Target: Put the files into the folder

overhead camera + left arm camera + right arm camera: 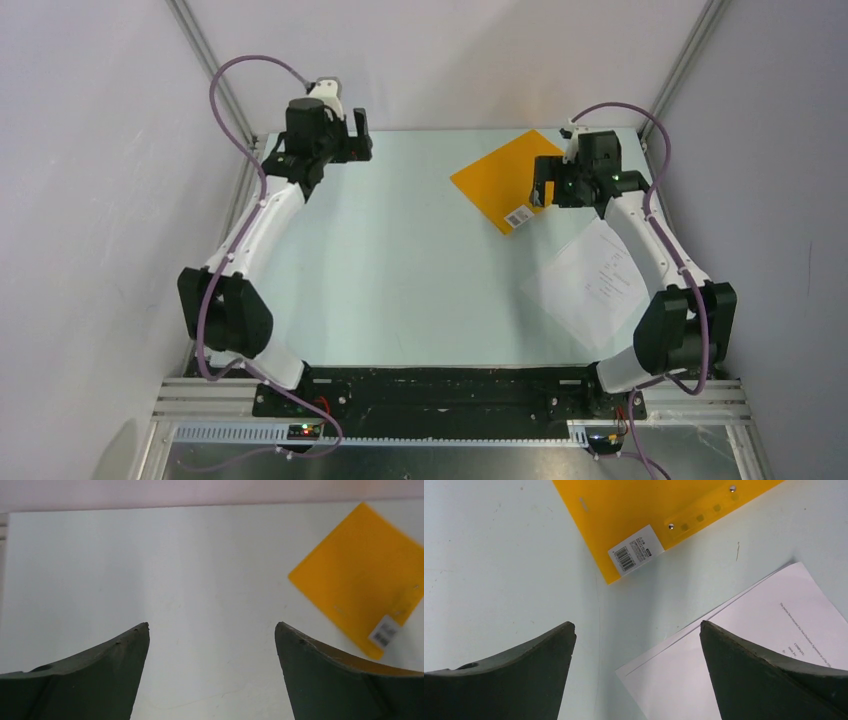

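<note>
The orange-yellow folder (500, 178) lies closed and flat at the back right of the table, with its white barcode sticker (518, 216) at the near corner. It also shows in the left wrist view (365, 575) and the right wrist view (649, 510). The files (592, 282), white printed sheets stacked slightly askew, lie on the table near the folder's front right, also in the right wrist view (769, 640). My right gripper (542, 185) (638, 625) is open and empty, above the gap between folder and files. My left gripper (358, 135) (212, 625) is open and empty at the back left, far from both.
Grey walls with metal frame posts (215, 70) close in the table at the back and both sides. The right arm's forearm (645, 235) passes over the files' right part. A black rail (450, 390) with the arm bases runs along the near edge.
</note>
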Controlling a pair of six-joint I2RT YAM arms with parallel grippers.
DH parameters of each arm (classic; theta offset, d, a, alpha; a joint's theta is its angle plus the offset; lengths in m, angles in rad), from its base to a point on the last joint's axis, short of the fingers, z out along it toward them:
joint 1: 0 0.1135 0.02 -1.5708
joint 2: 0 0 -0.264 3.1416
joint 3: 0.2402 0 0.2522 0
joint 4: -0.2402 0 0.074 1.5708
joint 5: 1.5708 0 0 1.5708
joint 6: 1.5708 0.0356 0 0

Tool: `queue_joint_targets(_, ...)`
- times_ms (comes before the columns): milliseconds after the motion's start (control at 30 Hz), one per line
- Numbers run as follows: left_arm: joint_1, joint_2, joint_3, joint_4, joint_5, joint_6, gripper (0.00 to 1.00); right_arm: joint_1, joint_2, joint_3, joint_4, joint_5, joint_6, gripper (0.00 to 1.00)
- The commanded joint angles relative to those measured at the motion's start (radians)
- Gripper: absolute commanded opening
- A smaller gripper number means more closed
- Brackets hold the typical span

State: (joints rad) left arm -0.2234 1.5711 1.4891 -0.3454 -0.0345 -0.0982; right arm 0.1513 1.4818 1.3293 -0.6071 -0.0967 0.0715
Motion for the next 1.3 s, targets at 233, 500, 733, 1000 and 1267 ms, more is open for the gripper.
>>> queue_joint_targets(233,0.028,0.272,0.063,0.124,0.293,-0.614,0.94,-0.099,0.2,0.162,0.049,-0.203,0.034,0.98)
queue_joint_targets(500,-0.054,0.38,-0.126,0.515,0.496,-0.907,0.86,-0.132,0.376,0.212,0.058,-0.291,0.037,0.97)
queue_joint_targets(733,-0.197,0.537,-0.104,0.746,0.56,-1.087,0.87,-0.234,0.501,0.379,0.074,-0.295,0.0,0.98)
queue_joint_targets(1000,-0.314,0.672,-0.021,0.891,0.548,-1.189,0.87,-0.341,0.7,0.597,0.123,-0.192,0.003,1.0)
queue_joint_targets(1267,-0.381,0.724,-0.058,0.996,0.522,-1.257,0.83,-0.371,0.898,0.832,0.141,-0.121,0.05,1.0)
